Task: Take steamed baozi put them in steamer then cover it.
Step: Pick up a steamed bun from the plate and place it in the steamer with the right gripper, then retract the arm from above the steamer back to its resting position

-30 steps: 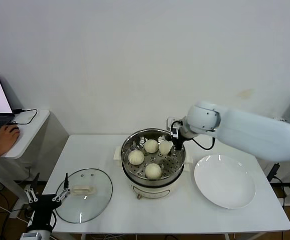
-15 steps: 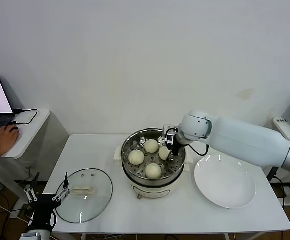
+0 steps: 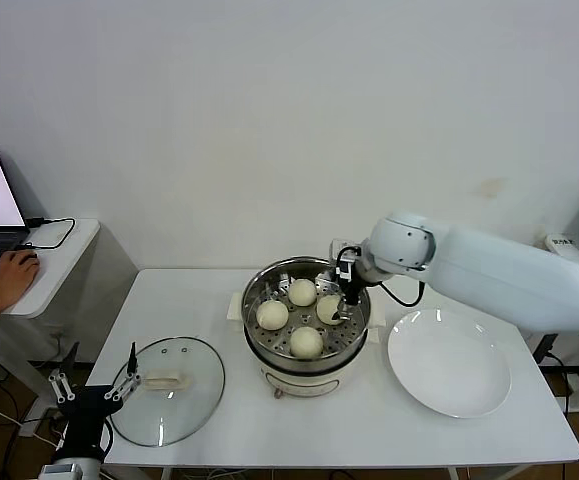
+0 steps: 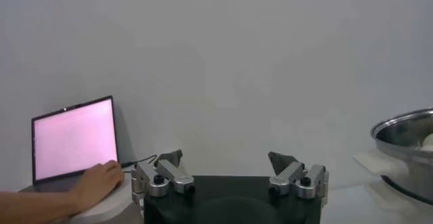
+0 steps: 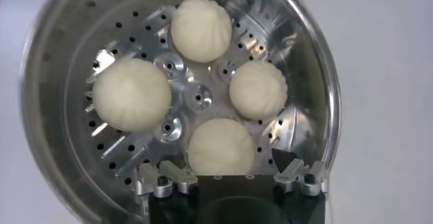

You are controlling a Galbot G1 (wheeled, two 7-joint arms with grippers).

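Observation:
The steamer (image 3: 259,345) stands mid-table with several steamed baozi on its perforated tray. In the right wrist view they lie in a ring, the nearest baozi (image 5: 221,147) just beyond my right gripper (image 5: 226,164). That gripper is open, its fingers wide on either side of this baozi and not touching it. In the head view the right gripper (image 3: 345,298) hangs over the pot's right side above a baozi (image 3: 329,309). The glass cover (image 3: 184,400) lies flat at the table's front left. My left gripper (image 3: 94,392) waits open beside it, off the table's corner.
An empty white plate (image 3: 449,362) lies to the right of the steamer. At the far left, a side table holds a laptop (image 4: 73,137) with a person's hand (image 3: 9,280) on it. The left wrist view shows the steamer's rim (image 4: 406,127) far off.
My right gripper lowered a baozi onto the tray's right side, then opened and let it go. The left arm has not moved.

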